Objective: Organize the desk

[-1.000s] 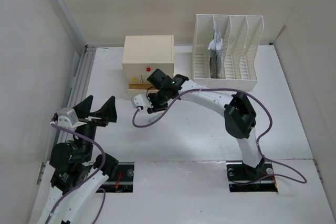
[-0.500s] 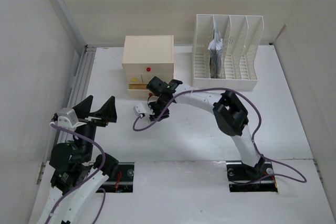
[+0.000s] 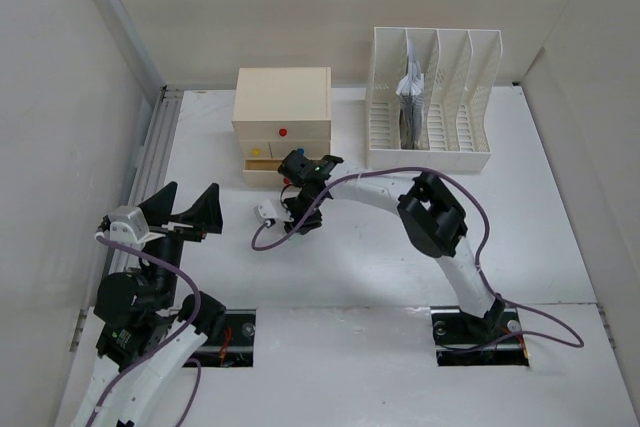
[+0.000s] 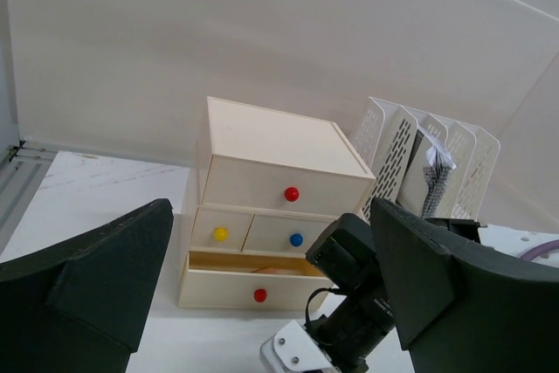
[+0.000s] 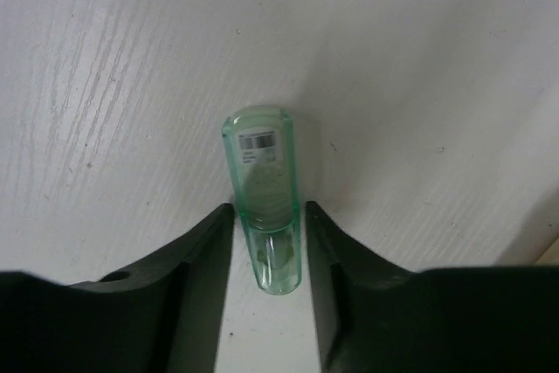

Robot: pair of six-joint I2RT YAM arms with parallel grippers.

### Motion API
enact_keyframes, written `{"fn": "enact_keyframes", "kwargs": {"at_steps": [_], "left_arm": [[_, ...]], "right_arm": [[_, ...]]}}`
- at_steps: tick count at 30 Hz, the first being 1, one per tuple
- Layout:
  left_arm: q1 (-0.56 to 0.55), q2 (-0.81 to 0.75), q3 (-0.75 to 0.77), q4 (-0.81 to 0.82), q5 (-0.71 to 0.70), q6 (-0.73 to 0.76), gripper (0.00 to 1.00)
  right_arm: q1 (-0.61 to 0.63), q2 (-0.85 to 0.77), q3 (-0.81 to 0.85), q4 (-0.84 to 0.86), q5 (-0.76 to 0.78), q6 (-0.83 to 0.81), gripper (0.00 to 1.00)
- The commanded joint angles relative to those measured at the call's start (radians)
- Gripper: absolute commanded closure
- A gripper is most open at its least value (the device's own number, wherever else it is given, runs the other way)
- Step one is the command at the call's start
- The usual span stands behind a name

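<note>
The desk [image 3: 350, 277] is a white tabletop. My right gripper [image 3: 298, 221] points down at it just in front of the cream drawer box [image 3: 282, 97]. In the right wrist view the gripper [image 5: 269, 251] is open, and its two fingers closely flank a small green translucent tube [image 5: 264, 189] lying on the desk, with thin gaps on both sides. The tube is hidden in the top view. My left gripper [image 3: 184, 209] is open and empty, held above the desk's left side, and faces the drawer box [image 4: 271, 146].
The box's bottom drawer [image 4: 253, 286] stands pulled open. A white slotted file rack [image 3: 430, 137] at the back right holds papers [image 3: 410, 97]. A grey rail [image 3: 150, 157] runs along the left edge. Two dark cutouts [image 3: 225, 339] hold the arm bases.
My right arm has folded in, and its gripper has moved a little toward the front and down to the desk in front of the drawer box. My left arm has not moved.
</note>
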Motion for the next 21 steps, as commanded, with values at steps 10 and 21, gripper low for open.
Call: {"fn": "enact_keyframes", "kwargs": {"at_steps": [10, 21], "left_arm": [[-0.005, -0.014, -0.010, 0.036, -0.001, 0.008, 0.05], [-0.005, -0.014, -0.010, 0.036, -0.001, 0.008, 0.05]], "right_arm": [[0.007, -0.037, 0.024, 0.075, 0.057, 0.074, 0.82], [0.007, -0.137, 0.036, 0.370, 0.482, 0.243, 0.84]]}}
